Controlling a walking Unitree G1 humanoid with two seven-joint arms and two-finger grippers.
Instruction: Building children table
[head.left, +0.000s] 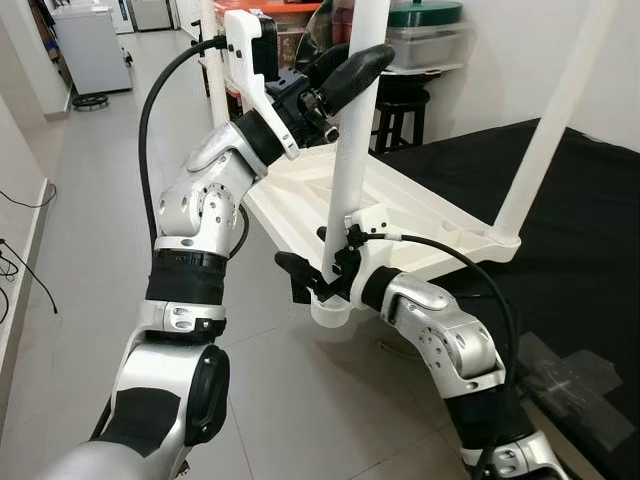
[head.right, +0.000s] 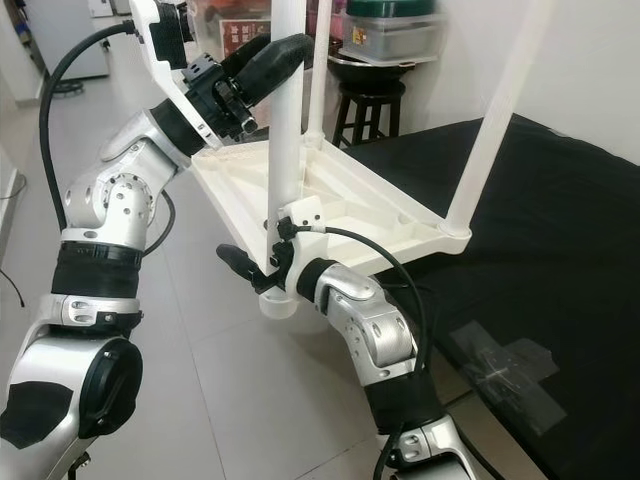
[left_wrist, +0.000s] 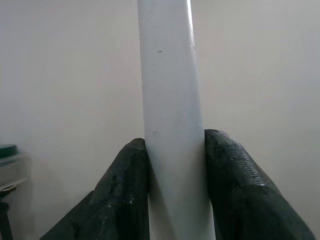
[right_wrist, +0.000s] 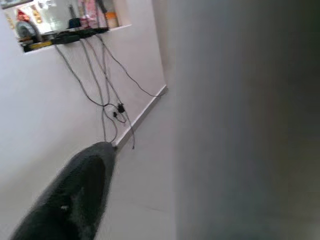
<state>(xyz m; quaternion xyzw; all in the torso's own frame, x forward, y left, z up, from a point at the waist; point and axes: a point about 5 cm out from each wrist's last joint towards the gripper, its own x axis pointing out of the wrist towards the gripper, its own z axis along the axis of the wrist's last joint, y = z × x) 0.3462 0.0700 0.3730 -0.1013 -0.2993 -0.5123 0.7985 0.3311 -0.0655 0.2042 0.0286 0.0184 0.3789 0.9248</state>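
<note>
At the top of the frame, the left gripper (head.left: 352, 70) is clamping both fingers (left_wrist: 125, 190) around the white table leg (head.left: 356, 150), steadying it upright over the socket of the upturned tabletop (head.left: 400, 215). Lower down, the right gripper (head.left: 315, 280) is bracing the leg's base; whether it is gripping cannot be told.

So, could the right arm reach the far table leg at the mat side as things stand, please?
Probably not right now. The right gripper is down at the base of the near table leg, which the left gripper clamps higher up. The far table leg stands clear across the upturned tabletop.
</note>
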